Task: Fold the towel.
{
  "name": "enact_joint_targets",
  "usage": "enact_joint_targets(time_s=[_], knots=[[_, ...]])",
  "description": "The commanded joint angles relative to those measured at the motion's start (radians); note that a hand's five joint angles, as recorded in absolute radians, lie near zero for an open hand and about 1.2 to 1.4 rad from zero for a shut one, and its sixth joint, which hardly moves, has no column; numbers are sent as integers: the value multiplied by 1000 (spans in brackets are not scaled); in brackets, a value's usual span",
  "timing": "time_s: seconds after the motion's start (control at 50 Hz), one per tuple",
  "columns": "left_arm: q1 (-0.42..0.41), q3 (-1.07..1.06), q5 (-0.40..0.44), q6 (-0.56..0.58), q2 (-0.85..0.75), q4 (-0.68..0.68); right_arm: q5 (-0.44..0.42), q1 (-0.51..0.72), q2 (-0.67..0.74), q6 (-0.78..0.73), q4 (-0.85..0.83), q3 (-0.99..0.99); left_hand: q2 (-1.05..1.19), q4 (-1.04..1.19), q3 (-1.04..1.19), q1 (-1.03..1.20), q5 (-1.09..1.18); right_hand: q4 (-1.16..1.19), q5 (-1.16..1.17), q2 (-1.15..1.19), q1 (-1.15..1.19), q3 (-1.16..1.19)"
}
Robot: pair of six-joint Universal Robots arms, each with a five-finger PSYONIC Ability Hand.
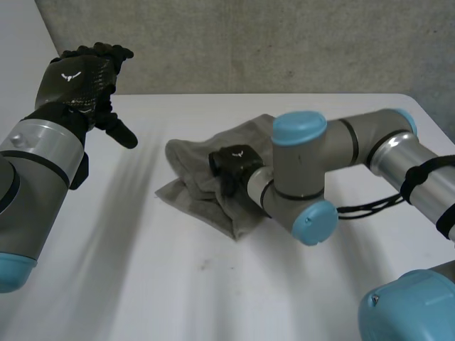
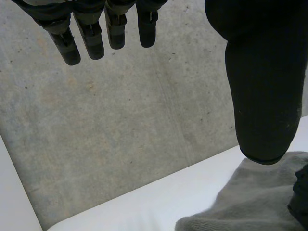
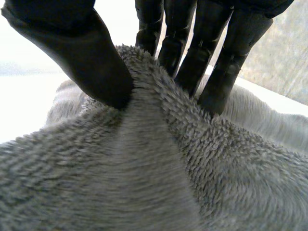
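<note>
The right hand [image 1: 233, 165] fingers pinch the towel [image 1: 195, 186] mid-ridge; the left hand [image 1: 77, 79], fingers open, hovers well apart, near the worktop's [image 1: 142, 284] far-left corner.

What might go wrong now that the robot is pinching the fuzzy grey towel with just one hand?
1. The right hand pinches only a raised ridge of the grey fuzzy towel, which is already crumpled, so lifting may bunch it further instead of folding it flat.
2. The left hand hovers open above the white table, off the towel, so nothing pins the cloth and it may slide along when pulled.
</note>
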Motion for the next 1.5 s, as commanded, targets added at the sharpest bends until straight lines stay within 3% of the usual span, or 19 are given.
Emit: enact_joint_targets(time_s=[0.02,0.12,0.18,0.22,0.3,0.34,0.36,0.38,0.5,0.54,0.66,0.78,0.9,1.16,1.22,1.26,1.28,1.34,1.5], knots=[[6,2,0,2,3,0,-41,-5,-178,0,81,-92,9,10,9,9,-28,146,144,152,146,185],[9,17,3,3,9,0,-127,-8,-373,-21,107,63,9,10,9,9,-28,146,144,152,146,185],[25,26,28,3,25,0,-236,-8,-482,-86,151,264,9,10,9,9,-28,146,144,152,146,185],[63,26,81,-1,35,0,-334,6,-549,-249,219,493,15,16,15,15,-22,146,144,152,146,185],[104,22,147,-7,38,-3,-356,11,-585,-501,285,699,32,33,33,32,-4,146,144,152,146,185],[114,17,178,-12,37,-3,-339,12,-599,-629,299,781,47,48,47,47,10,3,1,10,3,42],[114,15,208,-17,29,-5,-318,6,-618,-709,277,837,53,54,53,53,16,-671,-673,-665,-671,-632],[111,15,234,-20,23,-6,-292,0,-641,-724,224,869,64,65,65,64,28,-1075,-1078,-1069,-1076,-1037],[101,12,279,-18,-9,-8,-276,-19,-749,-537,10,928,76,77,77,76,40,-1075,-1078,-1069,-1076,-1037],[69,29,305,-18,-64,-9,-278,-135,-838,-343,-98,992,91,92,91,91,54,-1075,-1078,-1069,-1076,-1037],[-18,129,342,-9,-216,-53,-275,-330,-947,-66,-232,1122,208,209,209,208,171,-1075,-1078,-1069,-1076,-1037],[-61,256,362,-6,-363,-167,-264,-379,-955,-36,-234,1167,223,224,224,223,187,-1075,-1078,-1069,-1076,-1037],[-126,430,454,28,-540,-310,-256,-444,-910,-24,-240,1189,226,227,226,226,189,-1075,-1078,-1069,-1076,-1037],[-159,531,436,178,-722,-423,-207,-437,-583,26,-250,1061,558,559,558,558,521,-1075,-1078,-1069,-1076,-1037],[-159,534,402,218,-747,-440,-207,-437,-511,56,-254,1009,799,799,799,798,762,-895,-897,-889,-895,-856],[-159,540,374,259,-755,-454,-206,-436,-476,66,-257,954,1129,1129,1129,1128,1092,-369,-372,-363,-370,-331],[-159,540,374,259,-755,-454,-206,-436,-476,66,-257,954,1130,1131,1131,1130,1094,-366,-369,-360,-367,-328],[-159,563,348,276,-741,-454,-198,-421,-484,78,-258,888,1230,1231,1230,1230,1193,144,141,150,143,182],[-161,741,284,169,-563,-425,-201,-375,-649,204,-272,617,1230,1231,1230,1230,1193,146,144,152,146,185]])
